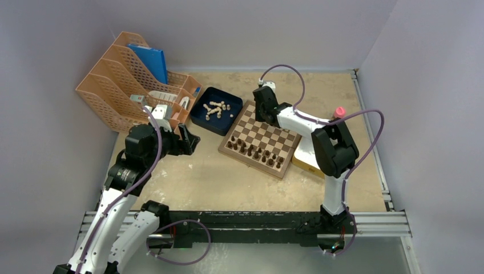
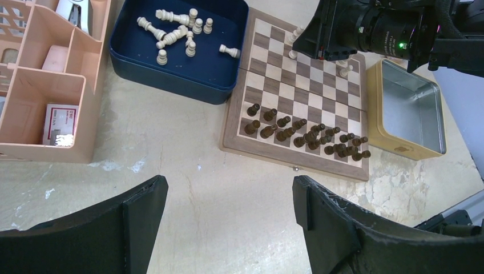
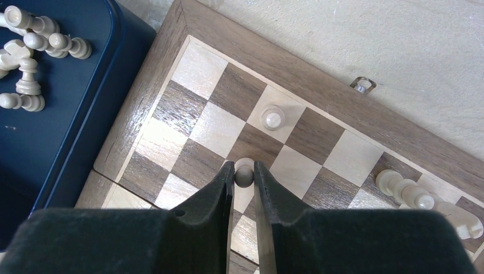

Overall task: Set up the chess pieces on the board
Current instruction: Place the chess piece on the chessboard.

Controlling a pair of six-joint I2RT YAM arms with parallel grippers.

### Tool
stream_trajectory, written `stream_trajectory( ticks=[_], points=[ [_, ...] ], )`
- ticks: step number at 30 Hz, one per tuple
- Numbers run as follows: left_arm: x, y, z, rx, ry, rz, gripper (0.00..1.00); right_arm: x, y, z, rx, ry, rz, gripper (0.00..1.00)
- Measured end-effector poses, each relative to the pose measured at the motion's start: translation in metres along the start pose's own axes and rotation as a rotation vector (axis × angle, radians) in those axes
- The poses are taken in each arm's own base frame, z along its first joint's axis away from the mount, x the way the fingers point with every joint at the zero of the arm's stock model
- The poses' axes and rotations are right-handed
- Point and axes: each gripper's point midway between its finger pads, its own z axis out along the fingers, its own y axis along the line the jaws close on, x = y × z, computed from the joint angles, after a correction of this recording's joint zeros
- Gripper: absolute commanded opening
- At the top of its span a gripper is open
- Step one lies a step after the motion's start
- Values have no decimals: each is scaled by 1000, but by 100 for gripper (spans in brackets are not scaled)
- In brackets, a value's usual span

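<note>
"Between the fingertips of my right pincer (image 3: 243,171) stands a small light beige wooden pawn (image 3: 243,178), upright. The jaws sit narrow on either side of its round head. I cannot tell whether they press it or only flank it."

"Where on the board?"

"Near the far left corner of the square wooden chessboard (image 3: 285,68) with dark brown and cream squares and a brown frame. A second light pawn (image 3: 273,117) stands on the far row just beyond. A taller light piece (image 3: 408,191) stands upright further right."

"And the other light ones?"

"The loose light beige wooden pieces (image 2: 177,34) lie in a dark blue square tray (image 2: 171,85) just beside that same corner. Dark brown wooden pieces (image 2: 308,134) crowd the two near rows. A yellow-rimmed metal tin (image 2: 402,149) sits just beside the board's right edge."

"Your left arm?"

"My left pincer (image 2: 228,182) hangs over the beige worktop (image 2: 188,137), left of the board's near edge, with its jaws wide apart and nothing between them."
</note>
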Motion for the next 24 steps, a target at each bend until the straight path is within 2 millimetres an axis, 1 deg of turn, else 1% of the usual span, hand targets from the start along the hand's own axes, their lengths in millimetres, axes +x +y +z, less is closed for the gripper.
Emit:
stream_trajectory(
  ticks=[12, 19, 24],
  points=[
    [0, 0, 0, 0, 0, 0, 80, 0, -1, 1, 6, 0, 2, 22],
    [-1, 0, -1, 1, -4, 1, 80, 6, -3, 5, 15, 14, 0, 19],
    [-1, 0, -1, 1, -4, 1, 80, 6, -3, 5, 17, 14, -1, 17]
  ],
)
